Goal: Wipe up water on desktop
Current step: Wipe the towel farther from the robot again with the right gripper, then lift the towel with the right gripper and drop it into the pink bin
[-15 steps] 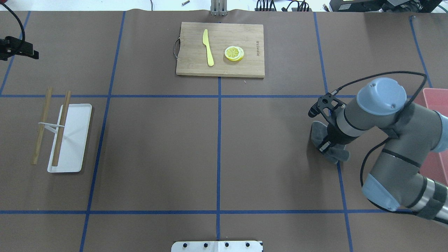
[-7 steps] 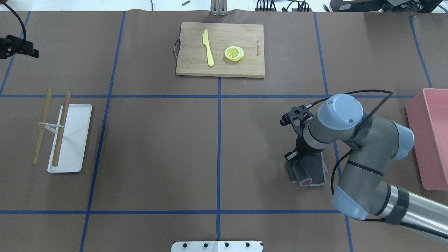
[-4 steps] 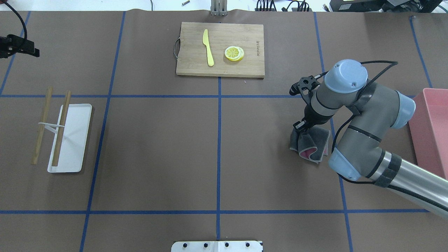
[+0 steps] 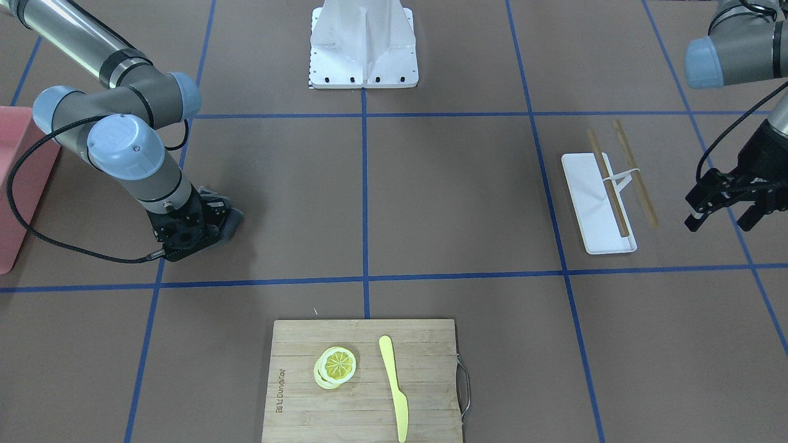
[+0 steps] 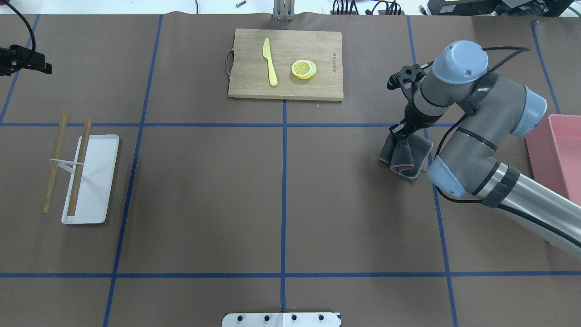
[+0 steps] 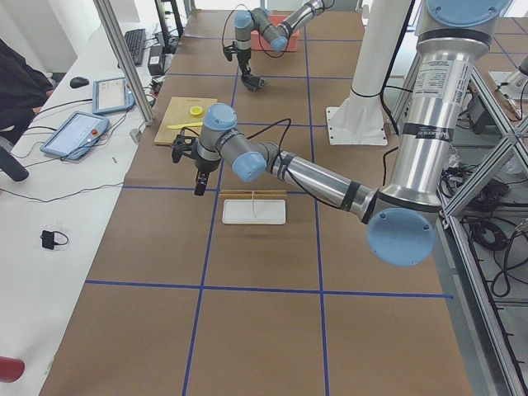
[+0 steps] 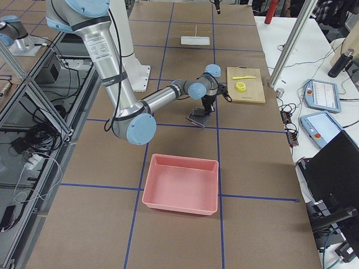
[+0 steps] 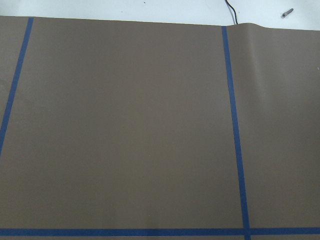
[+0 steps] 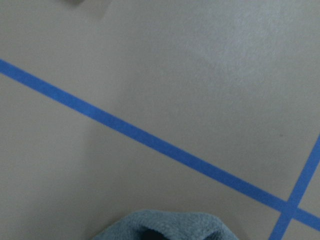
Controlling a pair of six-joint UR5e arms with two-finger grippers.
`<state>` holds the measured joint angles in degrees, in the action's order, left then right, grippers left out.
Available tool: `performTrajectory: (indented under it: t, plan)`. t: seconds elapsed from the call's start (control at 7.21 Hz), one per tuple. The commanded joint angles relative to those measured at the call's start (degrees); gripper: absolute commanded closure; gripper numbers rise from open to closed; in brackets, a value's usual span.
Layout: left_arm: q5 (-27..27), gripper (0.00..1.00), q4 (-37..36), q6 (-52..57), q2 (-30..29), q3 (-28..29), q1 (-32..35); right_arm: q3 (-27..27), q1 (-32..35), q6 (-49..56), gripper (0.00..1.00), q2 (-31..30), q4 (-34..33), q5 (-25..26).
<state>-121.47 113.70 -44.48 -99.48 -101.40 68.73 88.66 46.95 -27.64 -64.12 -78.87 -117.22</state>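
The desktop [image 5: 204,190] is a brown tabletop with a grid of blue tape lines; I see no water on it. My right gripper [image 5: 400,134] is shut on a grey cloth [image 5: 408,156] with a pink inner side and presses it onto the desktop at the right, near a blue tape crossing. The front view shows the same gripper [image 4: 191,231] and cloth [image 4: 231,220]. The cloth's edge [image 9: 170,227] fills the bottom of the right wrist view. My left gripper [image 4: 720,216] hangs open and empty above the desktop's far left.
A bamboo cutting board [image 5: 254,88] with a yellow knife [image 5: 270,68] and lemon slices [image 5: 303,69] lies at the back centre. A white tray [image 5: 97,181] with chopsticks [image 5: 54,163] sits at the left. A pink bin [image 5: 563,150] stands at the right edge.
My right gripper has dragged the cloth across the desktop away from the robot, toward the back of the table. The left arm has barely moved.
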Motion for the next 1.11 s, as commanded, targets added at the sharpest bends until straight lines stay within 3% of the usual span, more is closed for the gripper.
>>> performTrajectory:
  t: [0.0, 0.28, 0.42, 0.69, 0.83, 0.97]
  plan:
    - [0.00, 0.02, 0.12, 0.01, 0.25, 0.24, 0.00, 0.28, 3.83, -0.31, 1.00, 0.66, 3.88, 1.03]
    - [0.00, 0.02, 0.21, -0.08, 0.34, 0.42, 0.00, 10.34, 7.88, -1.45, 1.00, -2.82, 1.29, -1.16]
    - [0.00, 0.02, 0.21, -0.17, 0.34, 0.42, 0.00, 16.92, 8.94, -1.45, 1.00, -4.77, -5.00, -2.39]
    - [0.00, 0.02, 0.12, 0.44, 0.51, 0.59, 0.00, 31.33, 13.32, -0.67, 1.00, -5.40, -28.66, -4.59]
    - [0.00, 0.02, -0.14, 0.62, 0.51, 0.59, 0.00, 35.66, 16.74, 1.25, 1.00, -5.84, -38.71, -4.95]
    - [0.00, 0.02, -0.15, 0.62, 0.51, 0.59, 0.00, 37.10, 20.69, 9.71, 1.00, -8.80, -43.77, -4.95]
